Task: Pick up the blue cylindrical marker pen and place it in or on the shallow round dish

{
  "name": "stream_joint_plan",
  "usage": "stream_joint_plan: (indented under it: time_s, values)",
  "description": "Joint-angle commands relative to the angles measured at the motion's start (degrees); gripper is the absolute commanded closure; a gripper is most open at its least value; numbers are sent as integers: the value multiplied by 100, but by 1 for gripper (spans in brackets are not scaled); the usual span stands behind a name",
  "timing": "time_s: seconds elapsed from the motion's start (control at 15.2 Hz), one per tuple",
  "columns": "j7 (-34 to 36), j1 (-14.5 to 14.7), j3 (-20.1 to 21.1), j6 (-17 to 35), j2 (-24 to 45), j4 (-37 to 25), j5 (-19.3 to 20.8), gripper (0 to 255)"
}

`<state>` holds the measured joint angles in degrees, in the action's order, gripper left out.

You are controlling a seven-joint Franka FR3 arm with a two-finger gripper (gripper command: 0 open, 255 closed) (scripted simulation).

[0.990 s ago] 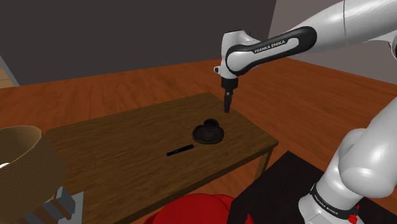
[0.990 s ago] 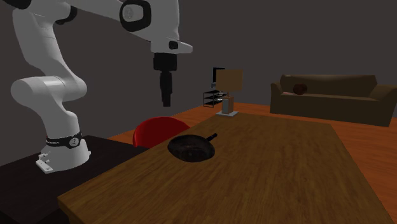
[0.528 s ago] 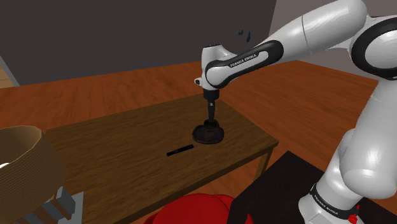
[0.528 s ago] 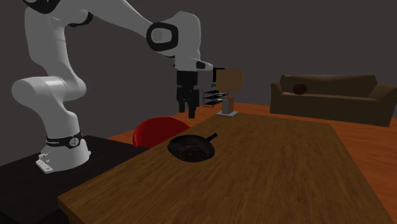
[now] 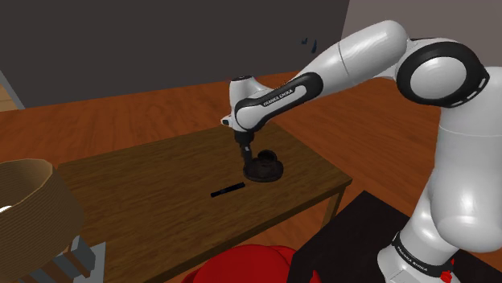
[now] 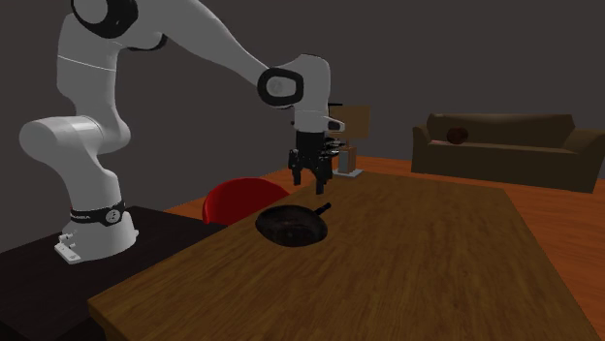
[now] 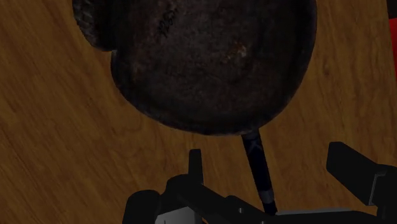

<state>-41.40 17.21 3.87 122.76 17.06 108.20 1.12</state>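
Note:
A dark, shallow round dish (image 5: 265,168) sits on the brown wooden table (image 5: 145,193), toward the end nearest the stand. A thin dark marker pen (image 5: 228,190) lies flat on the wood just beside it, pointing at its rim. My gripper (image 5: 246,157) hangs pointing down a little above the table, over the dish's edge on the marker's side. From the second exterior view the gripper (image 6: 308,180) hovers above the marker (image 6: 321,208), behind the dish (image 6: 291,226). Looking along the gripper (image 7: 270,168), its fingers (image 7: 195,163) stand apart, open and empty. The marker (image 7: 257,168) lies below between them, untouched, with the dish (image 7: 210,57) just beyond.
A red rounded seat (image 5: 241,269) stands by the table's near edge next to the black stand (image 5: 358,233). A lamp with a woven round shade (image 5: 28,209) sits at the shoulder view's lower left. A brown sofa (image 6: 504,145) and a small rack (image 6: 334,145) are far behind the table.
The arm has swung toward the shoulder view's left and come down, from high beyond the dish to low over the dish's marker side. The fingers stayed open; dish and marker have not moved.

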Motion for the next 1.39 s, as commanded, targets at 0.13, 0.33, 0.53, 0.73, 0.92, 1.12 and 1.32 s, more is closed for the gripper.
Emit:
stream_joint_plan:
  time_s: [0.13,0.33,0.53,0.73,0.92,1.12,1.32]
  values:
    - [-327,157,187,127,578,-422,67,0]
    - [-540,298,325,191,1023,-778,145,0]
    - [-655,389,396,279,1310,-960,202,0]
    - [-644,398,385,459,1431,-901,221,0]
    - [-632,409,373,634,1558,-852,240,0]
    - [-629,411,371,667,1585,-846,244,0]
    - [-629,411,371,667,1585,-847,244,0]
